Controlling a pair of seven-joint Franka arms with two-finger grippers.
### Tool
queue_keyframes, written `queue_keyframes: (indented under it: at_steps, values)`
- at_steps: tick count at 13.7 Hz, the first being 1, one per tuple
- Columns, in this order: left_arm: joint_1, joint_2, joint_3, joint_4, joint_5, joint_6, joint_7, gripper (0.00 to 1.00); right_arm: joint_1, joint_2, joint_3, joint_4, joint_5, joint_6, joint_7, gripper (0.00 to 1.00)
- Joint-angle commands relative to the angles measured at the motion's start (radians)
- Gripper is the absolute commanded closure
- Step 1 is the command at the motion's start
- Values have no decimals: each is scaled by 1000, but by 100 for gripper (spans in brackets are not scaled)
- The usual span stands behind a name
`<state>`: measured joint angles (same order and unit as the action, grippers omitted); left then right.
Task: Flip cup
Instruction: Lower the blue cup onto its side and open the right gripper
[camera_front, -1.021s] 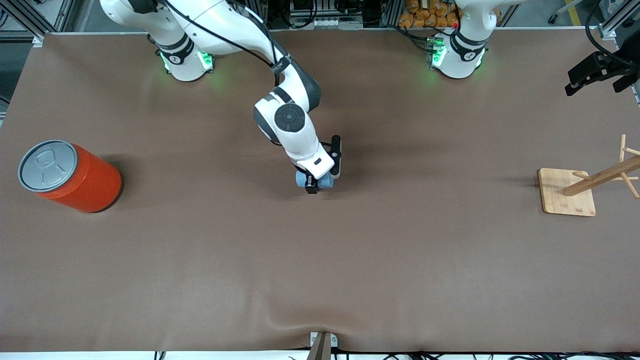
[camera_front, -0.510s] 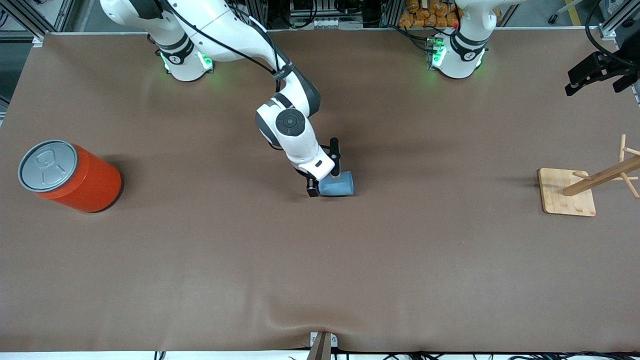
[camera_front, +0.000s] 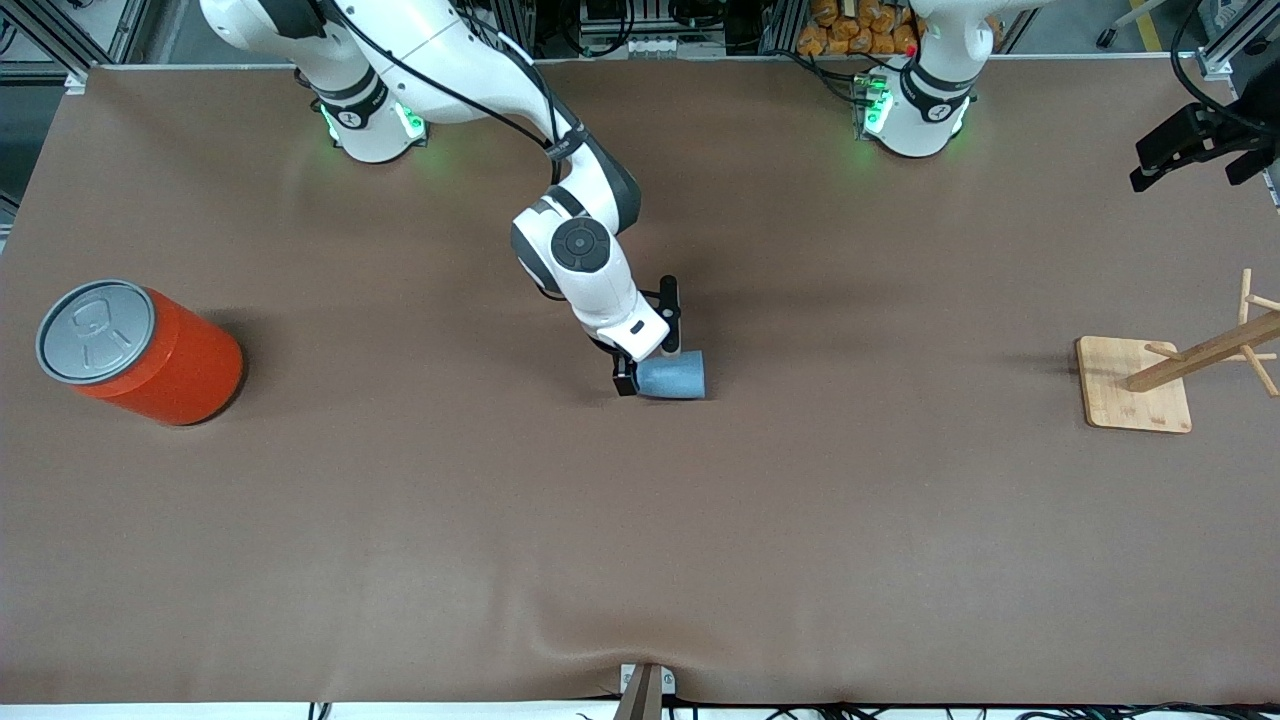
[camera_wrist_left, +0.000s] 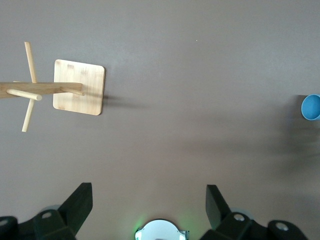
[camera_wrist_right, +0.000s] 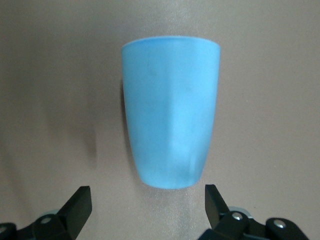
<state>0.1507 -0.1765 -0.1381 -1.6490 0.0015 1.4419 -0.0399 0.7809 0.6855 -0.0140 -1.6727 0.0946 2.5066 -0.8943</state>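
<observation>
The cup (camera_front: 672, 378) lies on its side mid-tabletop (camera_front: 640, 520), its narrow base between the released fingers of the right hand (camera_front: 650, 366); the flip looks unfinished, but backing the right hand away comes next, while the left hand (camera_wrist_left: 150, 210) waits, released.

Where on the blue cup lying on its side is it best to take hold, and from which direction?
Probably across the middle of the cup, coming down from above: it lies on its side, so its round walls face the open right hand, whose fingers already flank its narrow base.

Bare table (camera_front: 640, 540) all round; orange can (camera_front: 140, 352) and wooden rack (camera_front: 1137, 384) stand far off to either side
</observation>
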Motion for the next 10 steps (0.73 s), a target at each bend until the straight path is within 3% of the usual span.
queue_keyframes:
  at_steps: [1, 5, 10]
  values:
    - [7, 6, -8, 12, -20, -17, 20, 0, 1, -30, -6, -24, -6, 11, -11, 0]
    - [6, 48, -9, 11, -77, -15, 17, 0, -12, -78, -7, -21, 4, -84, 32, 0]
    - [-10, 117, -52, 14, -78, 28, 15, 0, -20, -135, -12, -19, 4, -204, 323, 0]
